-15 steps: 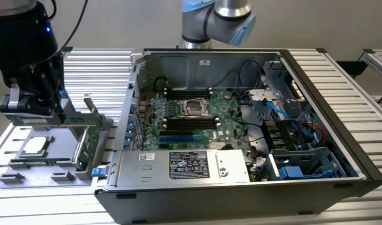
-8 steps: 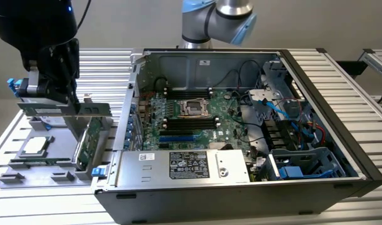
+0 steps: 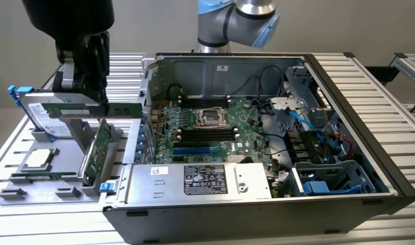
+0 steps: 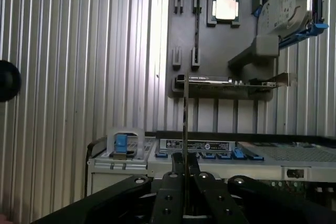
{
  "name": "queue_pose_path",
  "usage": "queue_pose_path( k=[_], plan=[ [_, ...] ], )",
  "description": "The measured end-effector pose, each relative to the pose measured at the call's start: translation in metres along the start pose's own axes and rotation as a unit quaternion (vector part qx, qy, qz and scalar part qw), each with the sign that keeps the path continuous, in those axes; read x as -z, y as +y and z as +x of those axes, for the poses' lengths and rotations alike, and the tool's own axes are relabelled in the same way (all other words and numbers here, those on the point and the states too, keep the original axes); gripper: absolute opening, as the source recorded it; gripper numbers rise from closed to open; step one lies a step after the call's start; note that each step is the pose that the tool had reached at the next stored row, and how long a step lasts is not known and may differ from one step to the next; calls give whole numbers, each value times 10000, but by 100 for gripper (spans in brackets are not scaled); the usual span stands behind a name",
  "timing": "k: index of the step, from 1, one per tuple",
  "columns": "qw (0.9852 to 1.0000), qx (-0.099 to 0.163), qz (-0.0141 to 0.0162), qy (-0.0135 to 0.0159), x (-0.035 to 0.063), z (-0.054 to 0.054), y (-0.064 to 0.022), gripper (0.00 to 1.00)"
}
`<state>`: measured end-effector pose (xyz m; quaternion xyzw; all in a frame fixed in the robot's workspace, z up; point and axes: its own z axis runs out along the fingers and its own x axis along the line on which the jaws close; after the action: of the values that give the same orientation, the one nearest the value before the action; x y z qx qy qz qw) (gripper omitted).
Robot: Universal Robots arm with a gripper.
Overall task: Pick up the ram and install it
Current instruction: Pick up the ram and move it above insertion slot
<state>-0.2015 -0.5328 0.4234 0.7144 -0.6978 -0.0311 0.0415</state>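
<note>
One thin green ram stick [image 3: 124,109] sat clamped in my black claw [image 4: 186,163]; I figured tilt could snag the metal case [image 3: 148,87].

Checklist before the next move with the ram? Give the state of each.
1. Grip: pincer shut on the ram. ok.
2. Ram off the tray: it hangs above it, level. ok.
3. Ram over the slots: no, it is outside the case, on the exterior view's left. not ok.
4. Slots free: those by the socket look empty. ok.
5. Slot latches open: cannot tell.
6. Ram notch matches the slot key: cannot tell.
</note>
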Motion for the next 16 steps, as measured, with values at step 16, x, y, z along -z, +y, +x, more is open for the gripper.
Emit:
queue_pose_path(
  k=[16],
  plan=[
    [10000, 3, 84, -40, 40, -171, -299, 14]
  ],
)
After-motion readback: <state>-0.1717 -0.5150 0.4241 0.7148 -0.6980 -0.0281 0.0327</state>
